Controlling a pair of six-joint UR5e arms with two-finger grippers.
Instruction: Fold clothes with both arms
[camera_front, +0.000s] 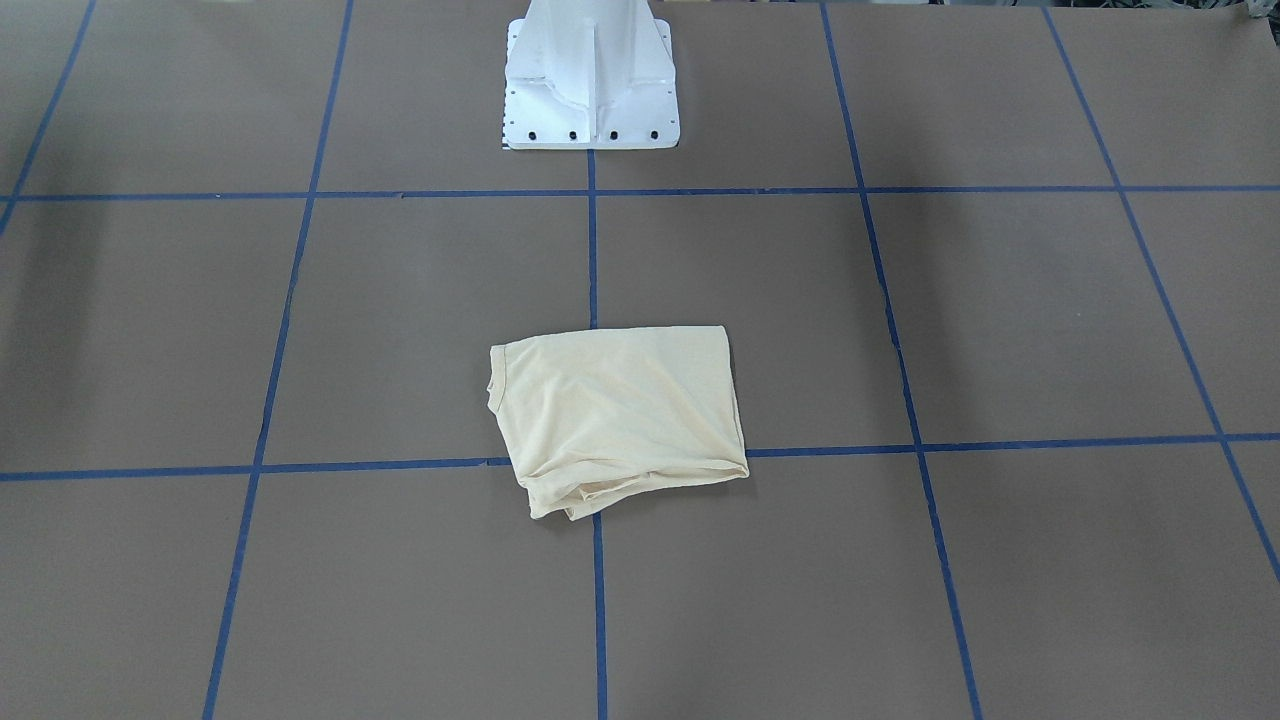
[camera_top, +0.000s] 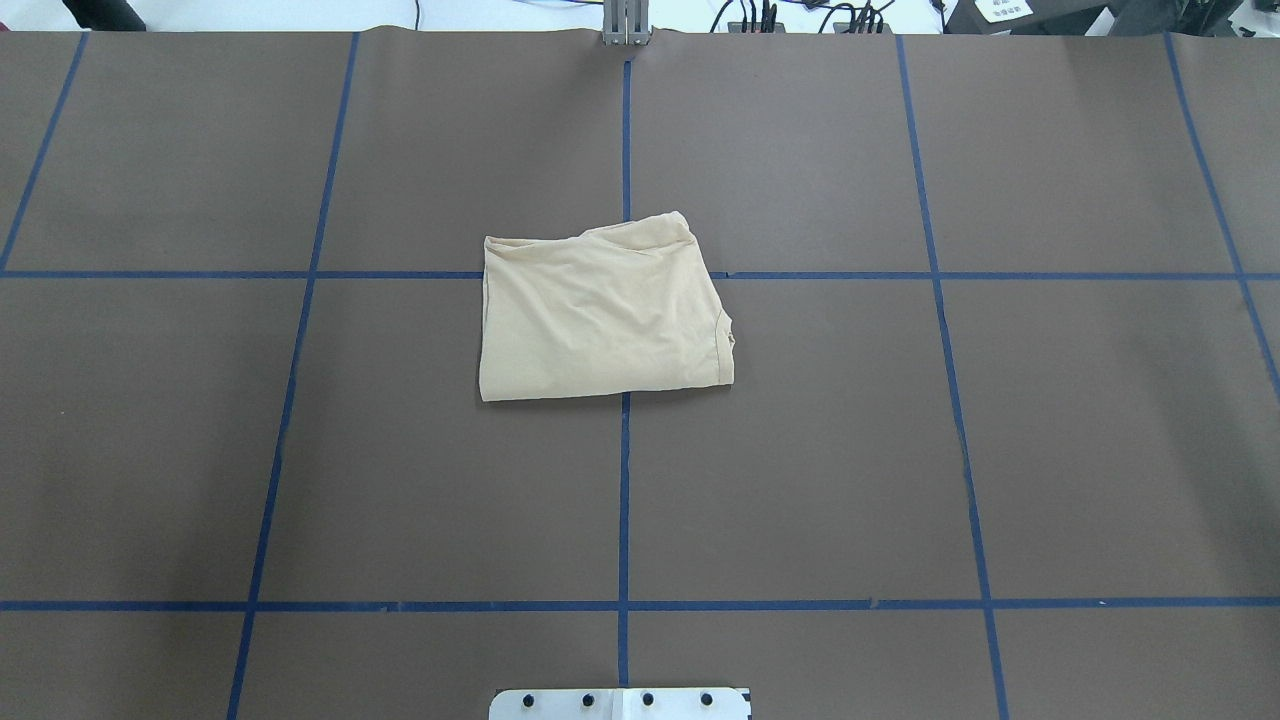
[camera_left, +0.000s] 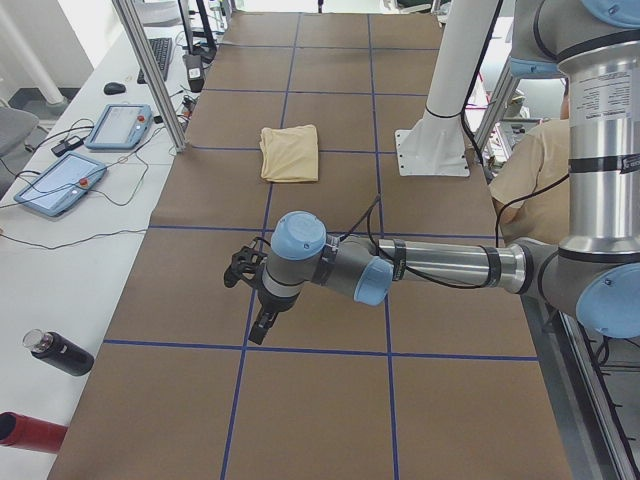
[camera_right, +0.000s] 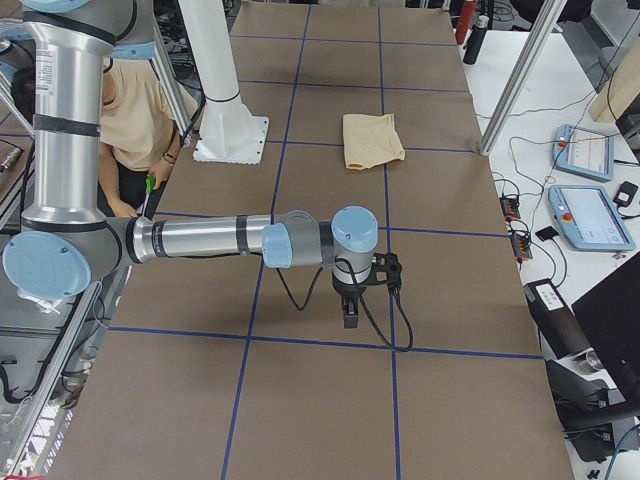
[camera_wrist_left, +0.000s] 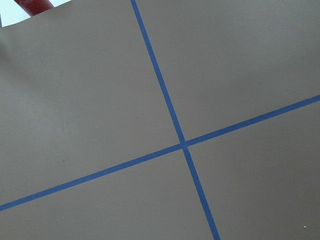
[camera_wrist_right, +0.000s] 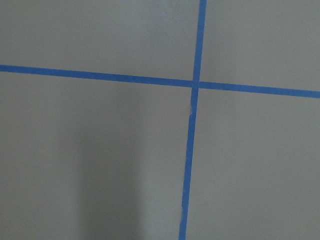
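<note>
Front view: the shirt (camera_front: 620, 415) lies folded into a small rectangle in the middle of the surface (camera_front: 1000, 320). It sits over a crossing of blue tape (camera_front: 350, 465), well clear of the white pedestal (camera_front: 590, 90). Its neckline is at the left edge here, and loose layers poke out along the near edge. No arm shows.

Overhead: the packet lies alone at the centre, with the untidy layers on its far edge and the neck rib on its right. No print shows.

Left-end view: my left arm (camera_left: 440, 265) reaches out well above bare surface, well apart from the shirt farther along. The left pincer (camera_left: 260, 328) points down, and I cannot tell how wide it stands.

Right-end view: the right arm (camera_right: 200, 238) does likewise. The right pincer (camera_right: 350, 312) hangs over a tape line, well short of the shirt, and again I cannot tell its opening.

Wrist views: brown surface and tape crossings show, plus part of a red object in the left one, with no cloth and no fingers.

I judge the fabric thin, light and limp. It will sag, and the stacked layers will slide apart if I lift only one. To tidy it, I'd pinch through every layer at the two corners of the ragged edge, one pincer on each.
</note>
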